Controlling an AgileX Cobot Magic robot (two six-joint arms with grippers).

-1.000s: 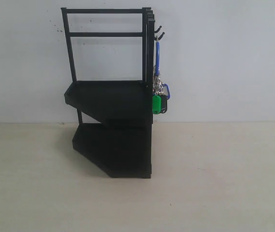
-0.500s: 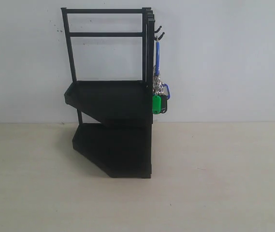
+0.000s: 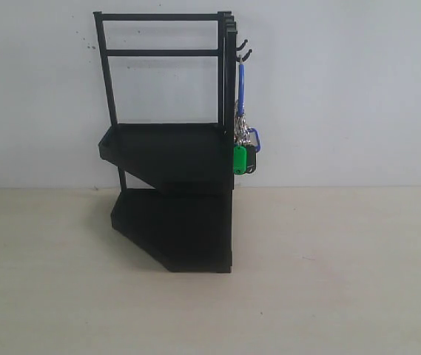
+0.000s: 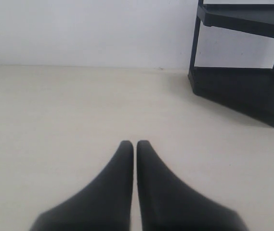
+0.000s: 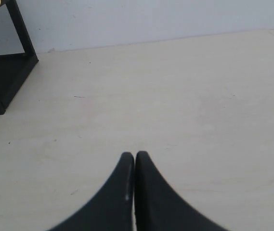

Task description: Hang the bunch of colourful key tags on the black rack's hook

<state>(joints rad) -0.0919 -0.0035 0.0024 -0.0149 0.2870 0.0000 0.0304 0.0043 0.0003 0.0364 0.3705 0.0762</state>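
The black rack stands on the pale table against the white wall. The colourful key tag bunch hangs by its blue loop from a small hook on the rack's right side, with green and black tags lowest. Neither gripper shows in the exterior view. In the left wrist view my left gripper is shut and empty above bare table, with the rack far off. My right gripper is shut and empty too, and a corner of the rack sits at that view's edge.
The pale wooden table spreads in front of and beside the rack. A white wall rises right behind it. A second small hook sticks out just above the one that holds the bunch.
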